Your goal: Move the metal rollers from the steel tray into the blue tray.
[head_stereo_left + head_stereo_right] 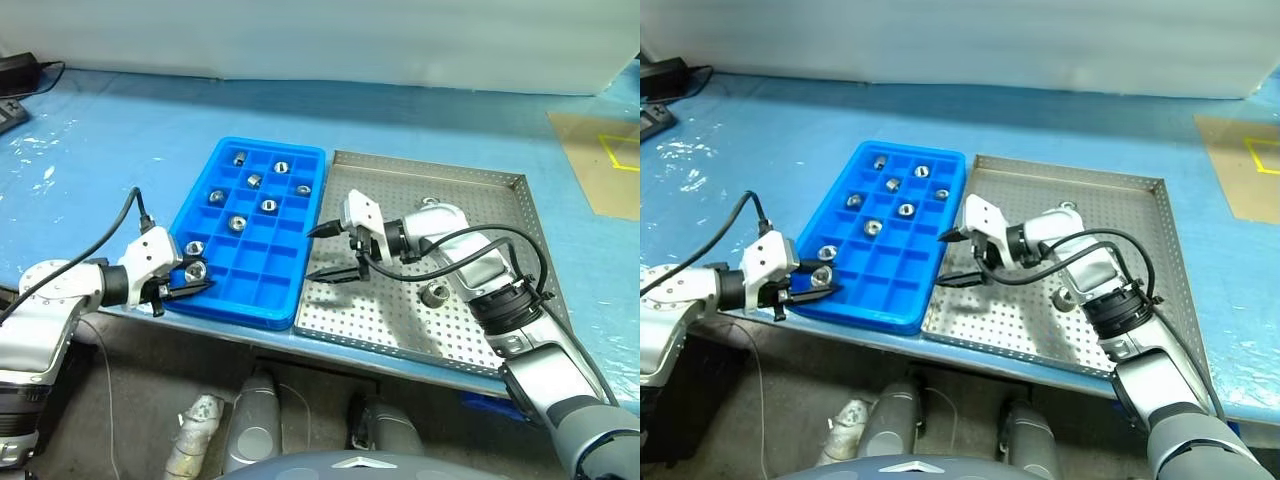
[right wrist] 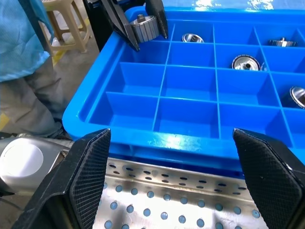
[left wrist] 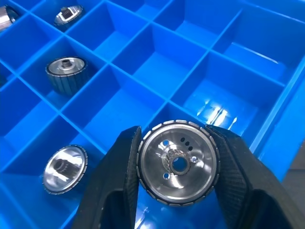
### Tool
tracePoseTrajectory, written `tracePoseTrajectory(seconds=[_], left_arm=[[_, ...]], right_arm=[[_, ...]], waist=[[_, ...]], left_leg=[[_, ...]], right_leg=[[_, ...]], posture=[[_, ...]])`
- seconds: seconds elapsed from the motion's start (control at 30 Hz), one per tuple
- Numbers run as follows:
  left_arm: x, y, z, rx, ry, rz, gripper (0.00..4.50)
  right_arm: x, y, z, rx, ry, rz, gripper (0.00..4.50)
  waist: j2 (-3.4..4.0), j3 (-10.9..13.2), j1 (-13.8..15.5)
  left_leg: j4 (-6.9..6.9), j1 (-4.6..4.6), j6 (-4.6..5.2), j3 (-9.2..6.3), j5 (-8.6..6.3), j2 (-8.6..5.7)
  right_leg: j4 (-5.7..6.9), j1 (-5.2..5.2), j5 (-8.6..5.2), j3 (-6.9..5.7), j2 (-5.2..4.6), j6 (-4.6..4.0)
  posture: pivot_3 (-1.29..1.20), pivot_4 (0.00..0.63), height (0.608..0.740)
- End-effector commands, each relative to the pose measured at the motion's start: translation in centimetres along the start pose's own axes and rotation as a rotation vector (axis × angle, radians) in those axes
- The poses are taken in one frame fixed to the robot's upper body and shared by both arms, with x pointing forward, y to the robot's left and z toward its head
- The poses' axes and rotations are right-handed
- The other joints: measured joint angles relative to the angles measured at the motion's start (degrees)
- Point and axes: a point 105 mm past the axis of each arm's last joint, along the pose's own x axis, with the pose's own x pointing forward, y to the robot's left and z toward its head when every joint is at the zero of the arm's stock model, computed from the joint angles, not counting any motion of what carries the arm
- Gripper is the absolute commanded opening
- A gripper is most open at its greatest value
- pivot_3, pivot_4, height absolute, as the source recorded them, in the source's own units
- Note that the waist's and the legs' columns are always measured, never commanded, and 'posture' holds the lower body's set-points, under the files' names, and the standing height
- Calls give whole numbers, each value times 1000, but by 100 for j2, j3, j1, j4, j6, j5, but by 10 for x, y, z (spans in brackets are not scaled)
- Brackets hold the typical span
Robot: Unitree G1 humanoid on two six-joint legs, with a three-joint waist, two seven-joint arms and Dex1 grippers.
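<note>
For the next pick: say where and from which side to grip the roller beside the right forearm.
Take the metal roller across its round outer wall, from above: it seems to stand on end, hole up, on the steel tray, with bare floor beside it for the open right tool.

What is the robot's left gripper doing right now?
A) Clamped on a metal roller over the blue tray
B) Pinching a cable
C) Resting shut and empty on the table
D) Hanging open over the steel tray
A: the left gripper has its two black fingers closed on a metal roller, just above the compartments at the near corner of the blue tray.
</note>
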Motion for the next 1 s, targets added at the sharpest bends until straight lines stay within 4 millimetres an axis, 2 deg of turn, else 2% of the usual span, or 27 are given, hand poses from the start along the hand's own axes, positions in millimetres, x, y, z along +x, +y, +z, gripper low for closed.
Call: tracePoseTrajectory(seconds=[0.03,0.17,0.27,0.4,0.6,0.77,0.9,1.0], left_arm=[[3,2,4,37,-14,6,1738],[8,0,0,40,-6,-21,1738],[7,0,-4,46,12,-33,2739],[9,10,0,51,-14,21,4056],[10,14,15,84,-61,39,4056],[16,22,79,55,-307,25,4056],[33,18,106,49,-402,-36,4056],[58,8,120,92,-437,-104,4056]], right_arm=[[-6,0,11,-45,-26,-24,4223],[-8,0,10,-38,-26,-43,4223],[-9,0,9,-34,-27,-50,4223],[-9,0,9,-30,-27,-55,4223],[-9,-1,9,-26,-30,-63,4223],[-22,-9,4,0,-17,-135,4223],[-34,-16,-7,62,-12,-220,4223],[-45,-14,-30,119,39,-299,4223]], waist=[[0,0,-6],[0,0,-10],[0,-1,-16],[0,-2,-27],[0,-2,-83],[-1,-2,-44],[0,-3,-103],[0,-3,-137]], left_leg=[[0,1,0,0,0,0],[0,3,-2,0,1,0],[0,4,-3,0,1,0],[0,7,-7,0,4,-8],[0,7,-7,0,4,-9],[8,5,-12,0,7,-9],[22,11,-25,2,16,-16],[23,15,-37,3,23,-17]], right_leg=[[0,0,0,0,1,0],[1,0,0,1,3,0],[2,1,0,2,3,0],[1,3,0,6,2,0],[2,3,0,5,3,0],[15,4,0,1,-2,0],[38,5,0,7,-5,0],[47,4,0,8,-3,0]], posture=[[215,150,740],[211,150,740],[198,150,740],[197,150,740],[196,150,740],[175,150,740],[98,150,740],[35,150,740]])
